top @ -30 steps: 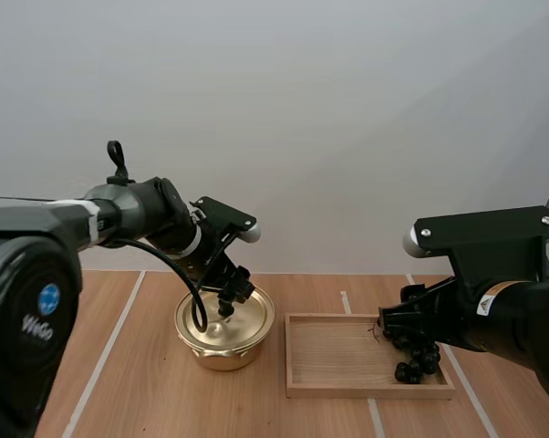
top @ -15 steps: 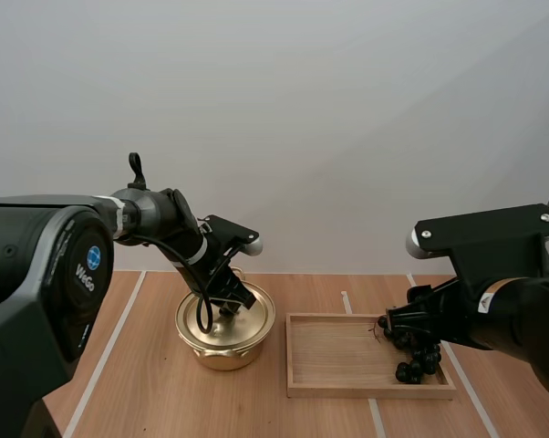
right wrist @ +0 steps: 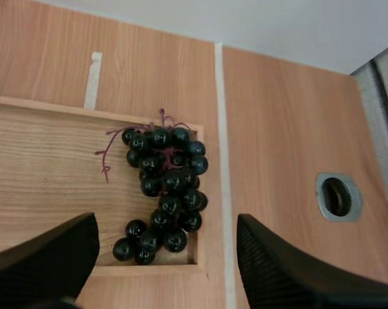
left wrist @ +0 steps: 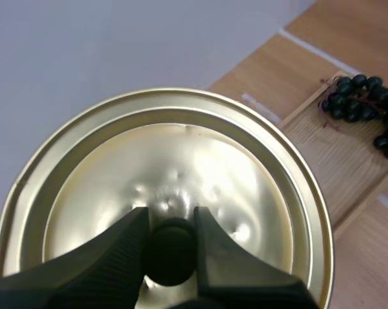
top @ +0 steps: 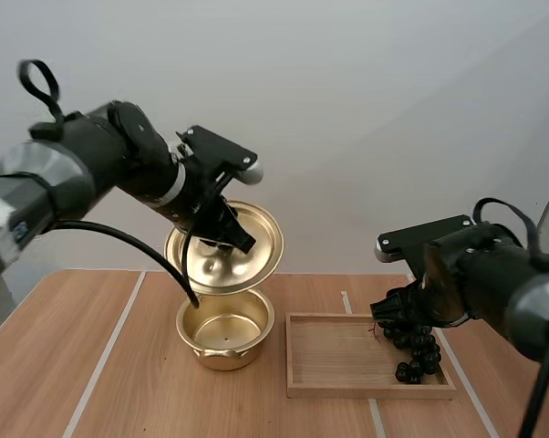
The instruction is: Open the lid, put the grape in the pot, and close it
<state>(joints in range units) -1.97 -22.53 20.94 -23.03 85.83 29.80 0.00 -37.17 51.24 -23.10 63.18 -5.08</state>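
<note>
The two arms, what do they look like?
Both the left arm and right arm are mostly black, built of thick tubes with rounded joints. The left one has a grey segment and a white band near the wrist. The left gripper and right gripper each have two black tapered fingers with ribbed inner faces.

Wooden tray (top: pixel 338 358) on a wooden table (top: pixel 138 392), white tape lines (top: pixel 99 365), metal-ringed hole (right wrist: pixel 338 196)

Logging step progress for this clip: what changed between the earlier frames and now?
The left gripper, shut on the lid, lifted it off the pot; the lid now hangs tilted above it. The right gripper stays over the grapes in the tray; pot, grapes and tray unmoved.
</note>
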